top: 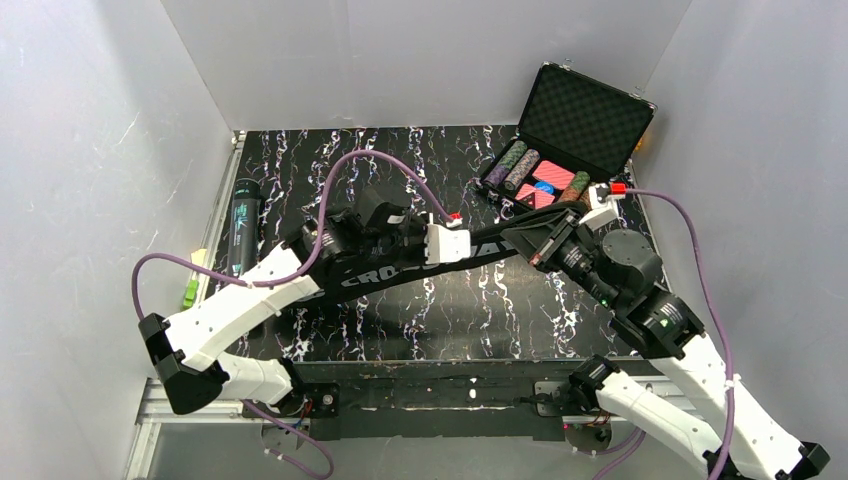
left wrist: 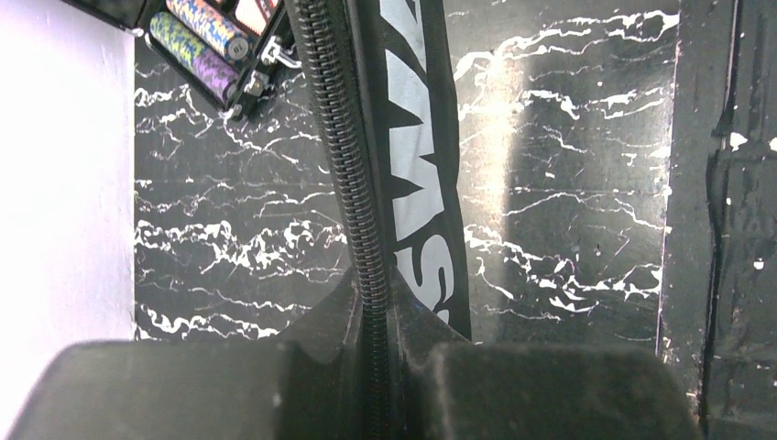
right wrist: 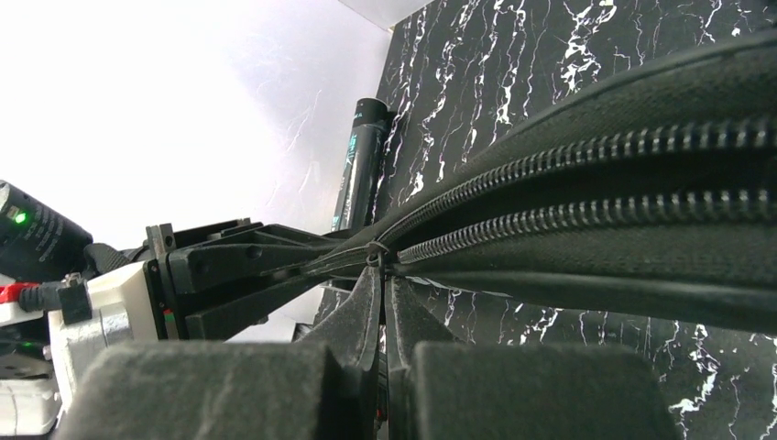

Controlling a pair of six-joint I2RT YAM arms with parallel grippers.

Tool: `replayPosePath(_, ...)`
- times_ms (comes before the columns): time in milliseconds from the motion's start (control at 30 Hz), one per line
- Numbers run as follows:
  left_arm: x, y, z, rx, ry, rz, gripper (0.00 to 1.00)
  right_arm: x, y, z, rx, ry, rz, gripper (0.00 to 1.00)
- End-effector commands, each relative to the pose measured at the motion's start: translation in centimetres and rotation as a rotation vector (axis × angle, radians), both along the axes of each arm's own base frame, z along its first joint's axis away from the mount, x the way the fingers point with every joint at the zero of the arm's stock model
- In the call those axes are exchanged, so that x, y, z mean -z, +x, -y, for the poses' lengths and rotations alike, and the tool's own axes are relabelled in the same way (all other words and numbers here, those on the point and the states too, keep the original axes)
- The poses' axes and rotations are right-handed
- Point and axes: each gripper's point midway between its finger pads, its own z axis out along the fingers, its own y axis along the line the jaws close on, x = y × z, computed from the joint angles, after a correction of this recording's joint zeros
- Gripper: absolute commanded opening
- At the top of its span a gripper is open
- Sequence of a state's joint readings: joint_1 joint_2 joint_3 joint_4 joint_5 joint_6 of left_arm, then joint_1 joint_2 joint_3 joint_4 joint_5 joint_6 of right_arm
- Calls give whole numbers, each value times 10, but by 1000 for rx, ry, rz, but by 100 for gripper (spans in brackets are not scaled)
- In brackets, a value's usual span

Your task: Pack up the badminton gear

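My right hand (right wrist: pixel 383 280) is clamped on the zip slider (right wrist: pixel 375 253) of the bag (top: pixel 385 278), its fingers pinched shut with no gap showing. Past the slider the teeth are joined. On the side nearer the right wrist the two rows run apart, so that stretch is not yet closed.

My left hand (left wrist: pixel 371 307) is closed on the bag's zipped edge, with the zip teeth (left wrist: pixel 351 183) running straight out from between its fingers. The bag spans tautly between the two hands and appears to be held just above the surface (top: pixel 450 325).

To do this well, I would hold the left hand as a fixed anchor and draw the right along the line of the teeth, never across it, so the slider neither jams nor slips free. The open chip case (top: pixel 585 118) sits just behind my right wrist, so I would watch that clearance.
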State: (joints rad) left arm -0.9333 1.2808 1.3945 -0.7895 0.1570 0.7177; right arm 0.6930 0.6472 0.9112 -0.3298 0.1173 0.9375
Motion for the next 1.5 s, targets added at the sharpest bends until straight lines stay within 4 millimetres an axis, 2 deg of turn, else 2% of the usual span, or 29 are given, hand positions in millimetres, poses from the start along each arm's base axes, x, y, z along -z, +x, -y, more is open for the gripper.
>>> replayPosePath(0,-21,-4,-10,15,-36,65,0,-36,-2,38,129,-3,102,1)
replayPosePath(200,-9,-4,-12,29,-1,66,0,-39,-14,60,173,-35,115,1)
replayPosePath(400,-2,-1,-17,41,42,102,0,-27,-29,76,198,-38,88,1)
replayPosePath(800,-2,-2,-17,53,46,105,0,-14,-57,148,418,-129,81,1)
replayPosePath(1033,-1,-2,-14,66,49,101,0,-3,-67,162,440,-173,35,1)
replayPosePath(1067,0,-2,-13,69,51,100,0,-3,-68,160,427,-171,37,3)
replayPosePath(1100,-1,-2,-11,72,52,101,0,-4,-68,158,418,-174,38,11)
replayPosePath(1200,5,-1,-4,87,70,87,0,-16,-70,154,392,-169,55,50)
replayPosePath(1233,9,-1,-2,92,76,72,0,-21,-71,153,388,-156,59,58)
replayPosePath(1267,15,-2,1,90,84,39,0,-36,-73,153,381,-122,87,64)
replayPosePath(1300,36,-6,13,80,117,-99,0,-64,-77,151,356,-87,174,66)
replayPosePath(1333,58,-17,30,136,163,-247,0,-70,-64,149,374,-193,139,66)
replayPosePath(1400,78,-26,45,226,200,-347,0,-48,-44,142,392,-301,37,69)
replayPosePath(1467,111,-34,48,317,313,-458,0,-38,-34,139,419,-315,-8,73)
